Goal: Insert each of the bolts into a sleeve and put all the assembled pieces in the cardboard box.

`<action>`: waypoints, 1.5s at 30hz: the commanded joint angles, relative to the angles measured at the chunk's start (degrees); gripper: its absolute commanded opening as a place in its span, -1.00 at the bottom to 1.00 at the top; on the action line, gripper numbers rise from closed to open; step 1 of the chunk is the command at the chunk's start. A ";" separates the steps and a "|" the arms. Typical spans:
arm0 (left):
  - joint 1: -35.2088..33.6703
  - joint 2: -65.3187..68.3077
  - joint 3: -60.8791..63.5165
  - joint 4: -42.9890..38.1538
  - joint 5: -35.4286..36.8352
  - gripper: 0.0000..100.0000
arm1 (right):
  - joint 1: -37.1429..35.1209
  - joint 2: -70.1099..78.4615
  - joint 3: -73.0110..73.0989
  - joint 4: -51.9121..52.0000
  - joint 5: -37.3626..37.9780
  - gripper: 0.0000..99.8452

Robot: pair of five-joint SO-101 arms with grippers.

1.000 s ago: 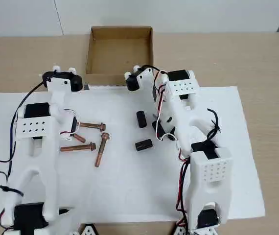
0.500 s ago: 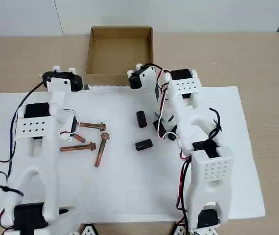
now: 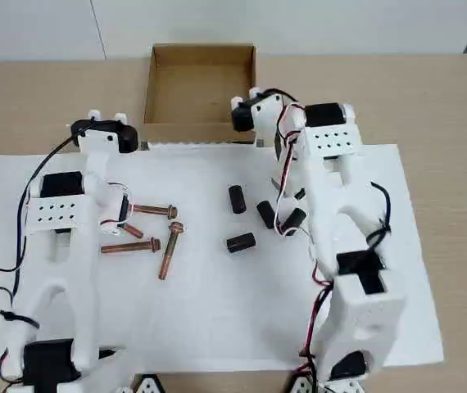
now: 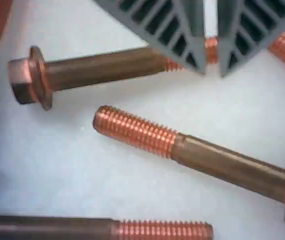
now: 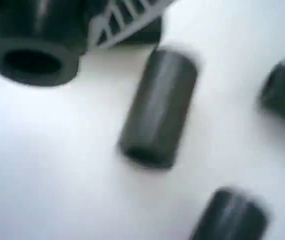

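Hovering over copper bolts (image 4: 132, 132) lying loose toward the table's left edge, left claw (image 4: 212, 69) is nearly closed and empty, right claw (image 5: 100, 30) by black sleeves (image 3: 241, 242) mid-table holds one; bolts likely stiff, heavy, roll-prone, so grip mid-shank.

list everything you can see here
box: 1, brown cardboard, far side of the table, past the paper
bolts: 5, copper, loose on the paper by the left arm, one partly under it
sleeves: 5, black, four loose on the paper by the right arm, one in its gripper
paper: 1, white, under the bolts and sleeves
table: 1, light wood
left arm: 1, white with black motors, over the bolts
right arm: 1, white with black motors, over the sleeves
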State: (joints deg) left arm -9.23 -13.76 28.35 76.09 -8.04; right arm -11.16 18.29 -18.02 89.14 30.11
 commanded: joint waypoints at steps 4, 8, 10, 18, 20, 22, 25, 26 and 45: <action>0.09 -0.70 -1.36 -0.09 -0.09 -0.99 | 0.66 -12.09 -0.88 7.52 -5.89 -0.99; 0.00 -0.09 -7.96 5.27 0.79 -0.99 | 2.24 -17.63 0.00 9.80 -8.53 -0.99; 0.00 -0.09 -12.18 7.12 0.79 -0.99 | 3.12 -20.97 1.85 9.71 -8.88 -0.99; 1.58 11.87 -34.24 19.34 -0.44 -0.99 | 3.82 -31.96 17.49 9.10 -8.88 -0.99; 2.46 16.70 -39.43 21.98 -2.81 -0.99 | 5.14 -33.63 21.10 8.13 -8.97 -0.99; 2.81 21.27 -43.65 24.00 -5.19 -0.99 | 7.08 -35.30 24.79 6.73 -8.79 -0.99; 3.08 26.20 -46.46 24.35 -9.23 -0.99 | 9.89 -36.53 28.48 5.49 -8.70 -0.99; 3.25 27.43 -46.55 24.35 -11.34 -0.99 | 10.86 -36.88 29.89 4.97 -8.70 -0.99; 5.10 34.46 -44.79 24.26 -53.01 -0.99 | 14.29 -38.37 35.16 0.66 -8.62 -0.99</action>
State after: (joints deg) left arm -4.75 20.70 -15.34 98.68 -57.36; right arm 2.99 -17.76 17.58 90.81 21.67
